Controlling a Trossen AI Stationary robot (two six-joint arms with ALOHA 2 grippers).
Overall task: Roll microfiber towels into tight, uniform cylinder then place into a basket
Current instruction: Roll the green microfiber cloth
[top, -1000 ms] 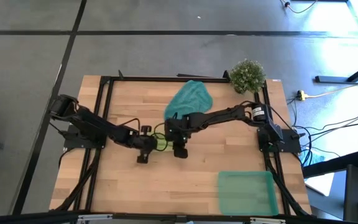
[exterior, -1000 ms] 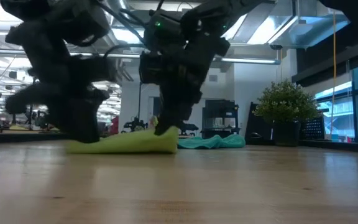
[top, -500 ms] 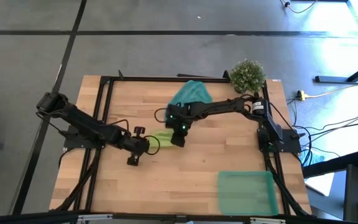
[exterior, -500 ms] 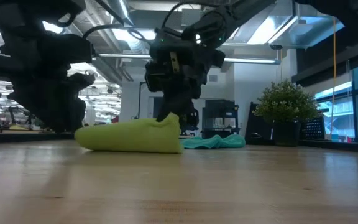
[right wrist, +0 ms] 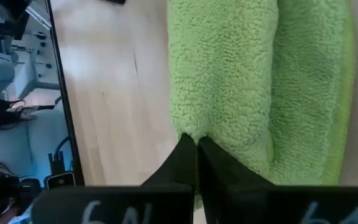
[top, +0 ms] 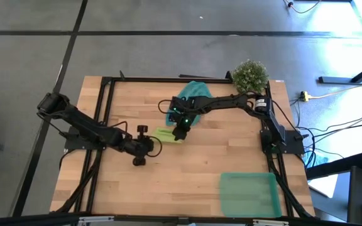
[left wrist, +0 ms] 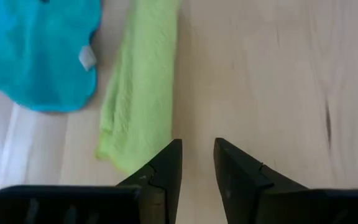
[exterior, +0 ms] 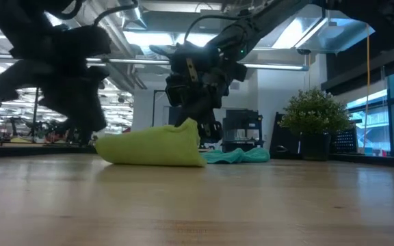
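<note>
The lime green towel (top: 166, 134) lies as a long, loosely rolled bundle on the wooden table, with its underside on the wood (exterior: 152, 149). My right gripper (top: 180, 132) is shut on the bundle's right end. My left gripper (top: 151, 144) hovers just off the bundle's left end with a narrow gap between its fingers (left wrist: 197, 146); it holds nothing and touches nothing. The teal towel (top: 191, 94) lies crumpled beyond, toward the far edge. The green basket (top: 249, 193) stands at the near right corner. My right gripper pinches a fold of the lime towel (right wrist: 190, 134) between its two shut fingers, at the top of the bundle's right end (exterior: 189, 127). The fingers slant down from above and from the right. That end is drawn up into a small peak while the bundle stays on the table.
A small bushy potted plant (top: 250, 75) stands at the far right corner. A black frame (top: 105, 94) runs along the table's edges. Bare wood lies between the towels and the basket.
My right gripper has gone toward the far edge and rolled its wrist, taking the lime towel's right end along. The towel has shifted toward the far edge and bunched from a flat strip into a thicker bundle. My left gripper has risen and drawn back off the towel's left end.
</note>
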